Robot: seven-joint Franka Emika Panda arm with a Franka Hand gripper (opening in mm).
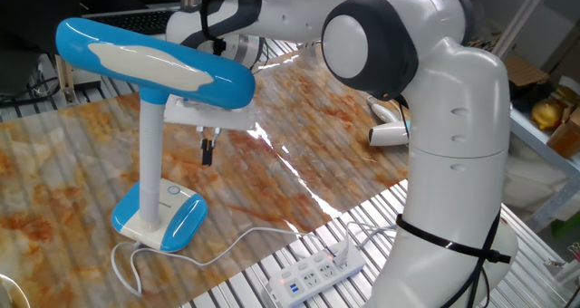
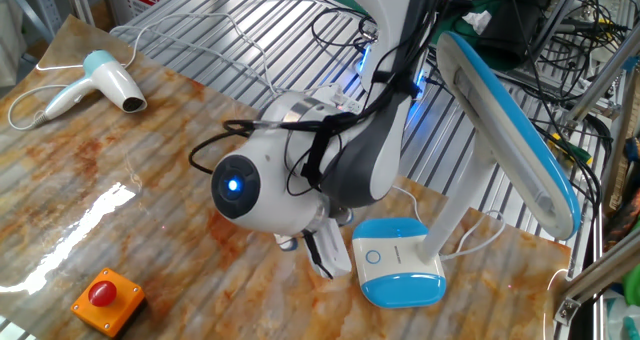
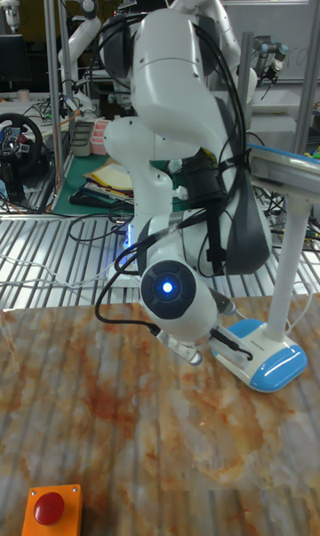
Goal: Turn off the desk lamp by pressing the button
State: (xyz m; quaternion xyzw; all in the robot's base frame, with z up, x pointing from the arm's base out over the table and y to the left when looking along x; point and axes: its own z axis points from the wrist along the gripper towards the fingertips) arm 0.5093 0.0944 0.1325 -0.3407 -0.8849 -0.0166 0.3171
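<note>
Just beside the claw (image 1: 207, 153) sits the button (image 2: 373, 257) on the desk lamp (image 1: 155, 135), easy to press, and the claw is shut.

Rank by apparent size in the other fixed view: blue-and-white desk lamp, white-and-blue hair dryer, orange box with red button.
1. Blue-and-white desk lamp, clearly largest.
2. White-and-blue hair dryer.
3. Orange box with red button; it sits nearer the camera, so true size is unsure.

A hair dryer (image 2: 103, 81), red button box (image 2: 105, 300) and power strip (image 1: 313, 274) lie well apart.
</note>
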